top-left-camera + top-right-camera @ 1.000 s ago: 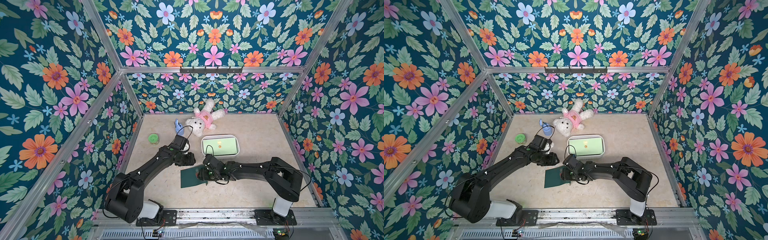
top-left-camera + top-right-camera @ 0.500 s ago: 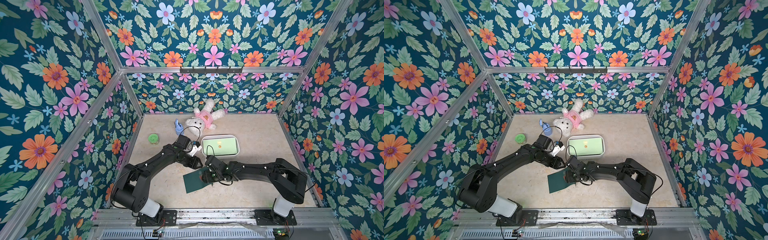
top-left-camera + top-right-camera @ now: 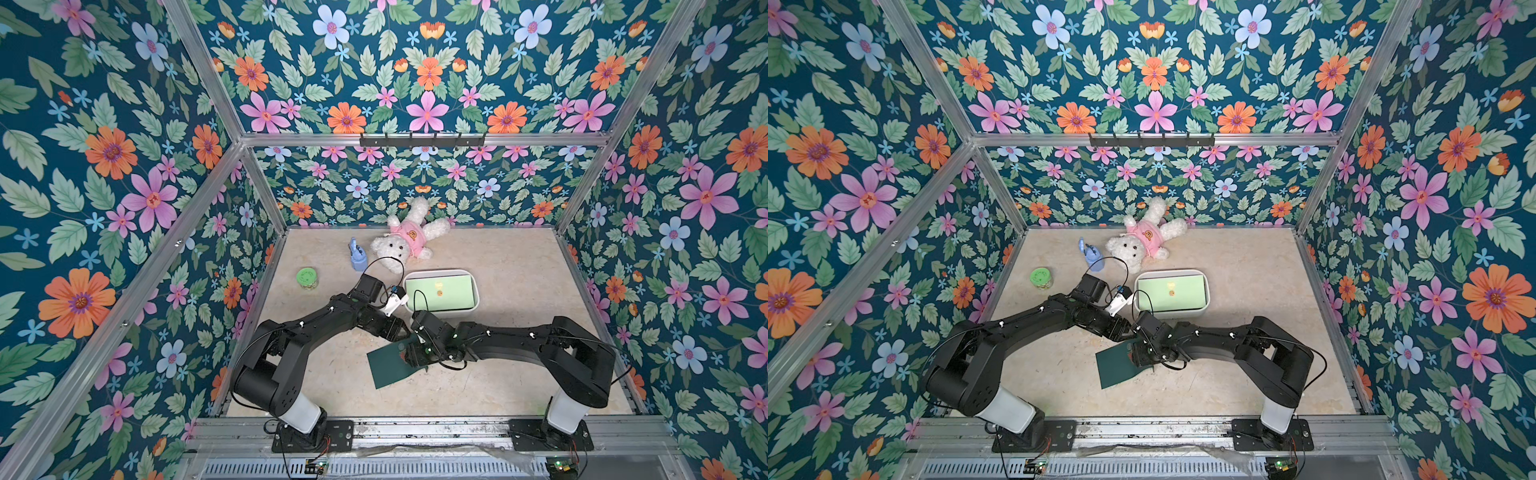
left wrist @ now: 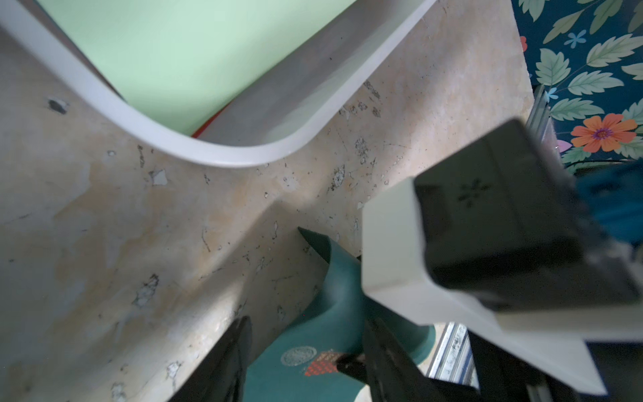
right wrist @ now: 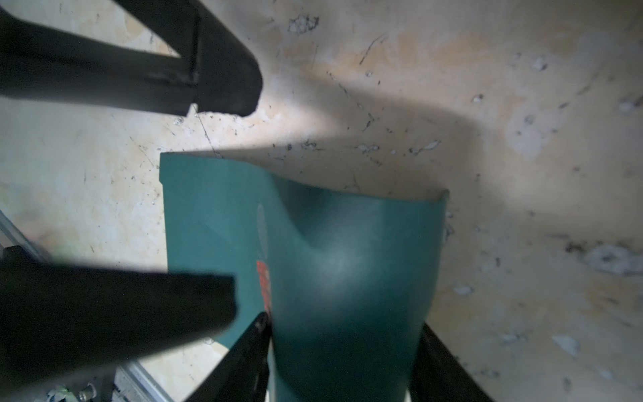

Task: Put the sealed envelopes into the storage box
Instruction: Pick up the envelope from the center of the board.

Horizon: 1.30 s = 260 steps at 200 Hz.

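Bowed dark green envelope (image 3: 390, 365) beside storage box (image 3: 477, 291)

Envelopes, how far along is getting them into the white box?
Done: a light green envelope lies on top in the storage box, with a red edge beneath it. In hand: the right pincer grips the buckled dark green envelope, the open left pincer alongside. Left: moving that one into the box.

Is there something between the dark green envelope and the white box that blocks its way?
The dark green envelope, bowed between the right gripper's jaws, has the left gripper between it and the storage box. The table there is otherwise bare.
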{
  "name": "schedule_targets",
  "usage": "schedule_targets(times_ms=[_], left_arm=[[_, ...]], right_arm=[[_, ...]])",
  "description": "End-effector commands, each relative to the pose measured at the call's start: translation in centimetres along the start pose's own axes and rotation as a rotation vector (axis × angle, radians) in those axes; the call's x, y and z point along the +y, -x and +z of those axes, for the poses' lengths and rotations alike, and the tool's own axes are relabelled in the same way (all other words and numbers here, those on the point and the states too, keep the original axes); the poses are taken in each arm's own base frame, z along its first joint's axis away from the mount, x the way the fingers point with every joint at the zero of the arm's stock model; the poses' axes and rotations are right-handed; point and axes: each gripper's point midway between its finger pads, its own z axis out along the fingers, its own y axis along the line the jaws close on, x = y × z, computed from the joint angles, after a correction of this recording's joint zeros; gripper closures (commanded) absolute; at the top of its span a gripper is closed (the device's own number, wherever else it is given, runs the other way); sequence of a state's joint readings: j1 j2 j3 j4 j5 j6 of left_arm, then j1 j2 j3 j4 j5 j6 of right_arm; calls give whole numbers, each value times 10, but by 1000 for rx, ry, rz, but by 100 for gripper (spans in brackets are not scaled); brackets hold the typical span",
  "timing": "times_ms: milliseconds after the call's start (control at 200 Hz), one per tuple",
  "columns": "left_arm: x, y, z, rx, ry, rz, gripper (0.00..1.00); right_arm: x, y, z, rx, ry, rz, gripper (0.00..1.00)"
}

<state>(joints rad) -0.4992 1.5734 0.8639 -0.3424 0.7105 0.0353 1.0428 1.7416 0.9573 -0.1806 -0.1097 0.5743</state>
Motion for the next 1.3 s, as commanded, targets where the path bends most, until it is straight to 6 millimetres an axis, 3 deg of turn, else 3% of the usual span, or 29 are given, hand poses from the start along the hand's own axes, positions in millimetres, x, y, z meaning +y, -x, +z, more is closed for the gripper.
schedule_targets(times_ms=[0,175,305,360,580,710,885,1010,1125,1295], left_arm=[[-10,-1,3,5,-68,36,41],[-11,-14,11,50,-101,31,41],[-14,-16,18,66,-136,27,41],[-14,-16,21,74,-142,25,41],[-22,-15,22,72,-196,29,42],[-26,-24,24,101,-207,27,52],[-27,-33,26,135,-190,22,80],[-20,-32,24,143,-137,16,92],[-20,-28,20,143,-111,5,100],[-32,-25,13,156,-118,29,100]], right_arm=[[-1,-1,-4,5,2,-14,39],[-8,0,-10,-2,22,-36,39],[-12,-2,-14,-1,54,-75,39],[-4,3,-26,-28,96,-113,39],[-12,4,-26,-18,115,-145,40],[-23,10,-24,-25,90,-126,40],[-30,12,-23,-31,70,-116,40],[-41,10,-26,-19,12,-117,36],[-56,8,-38,-12,-67,-113,30],[-80,13,-70,-37,-164,-73,24]])
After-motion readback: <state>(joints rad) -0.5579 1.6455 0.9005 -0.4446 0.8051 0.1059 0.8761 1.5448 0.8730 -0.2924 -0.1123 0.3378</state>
